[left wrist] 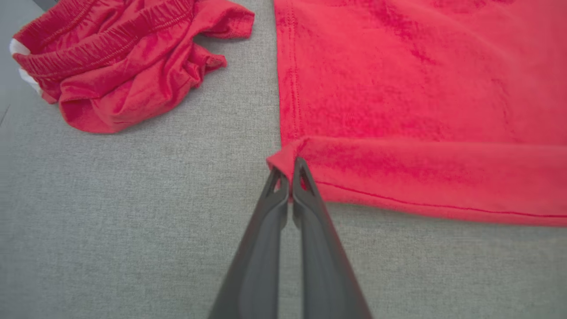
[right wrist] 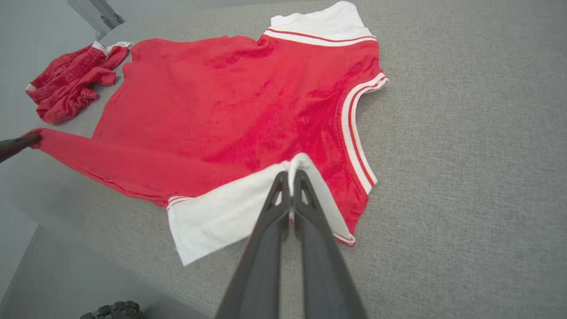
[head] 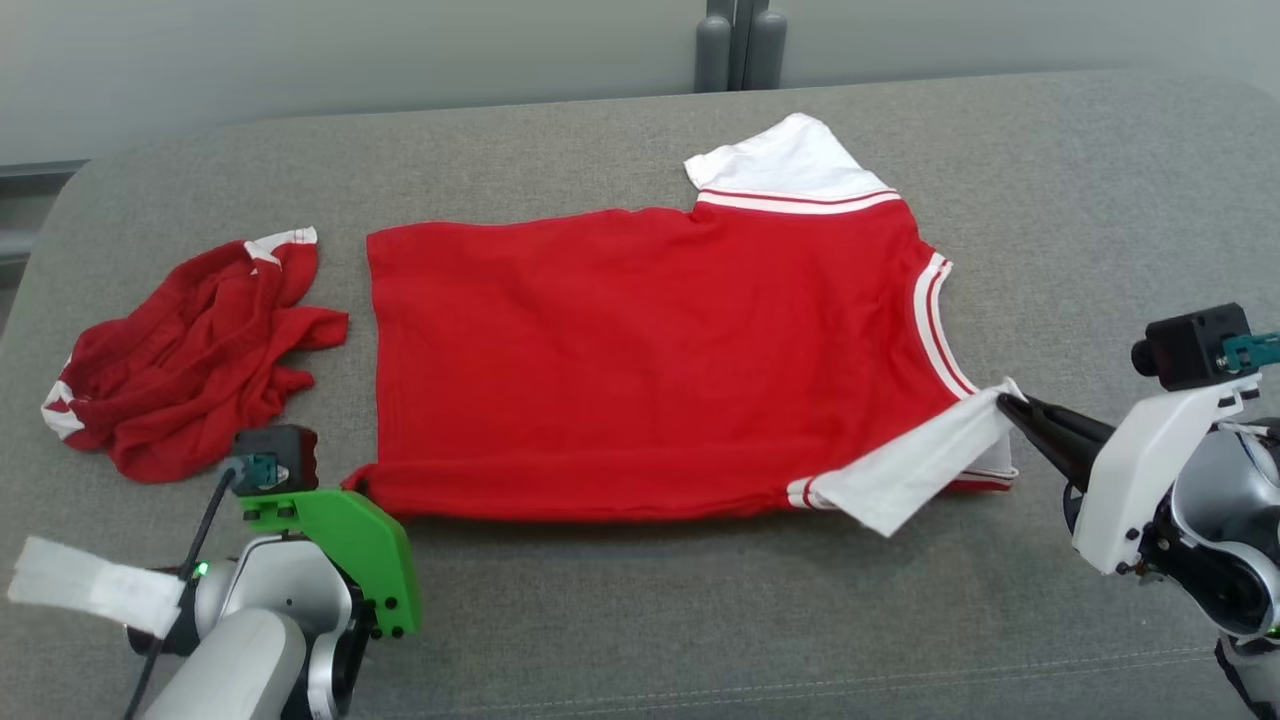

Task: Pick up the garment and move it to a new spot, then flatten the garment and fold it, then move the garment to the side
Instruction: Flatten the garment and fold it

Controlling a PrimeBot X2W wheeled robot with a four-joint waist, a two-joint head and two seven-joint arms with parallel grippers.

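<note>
The garment (head: 640, 350) is a red T-shirt with white sleeves and striped trim, spread flat on the grey cushion, its near edge rolled over in a narrow fold. My left gripper (left wrist: 290, 166) is shut on the garment's near hem corner (head: 362, 482), which is lifted slightly. My right gripper (right wrist: 291, 177) is shut on the near shoulder at the white sleeve (head: 920, 465), which drapes forward off the fold. The far white sleeve (head: 785, 160) lies flat. In the right wrist view the left fingertips (right wrist: 17, 144) show at the red corner.
A crumpled pair of red shorts (head: 190, 360) lies at the left, close to the shirt's hem. The grey cushion (head: 700, 620) has bare room in front and to the right. A grey post (head: 740, 45) stands behind the far edge.
</note>
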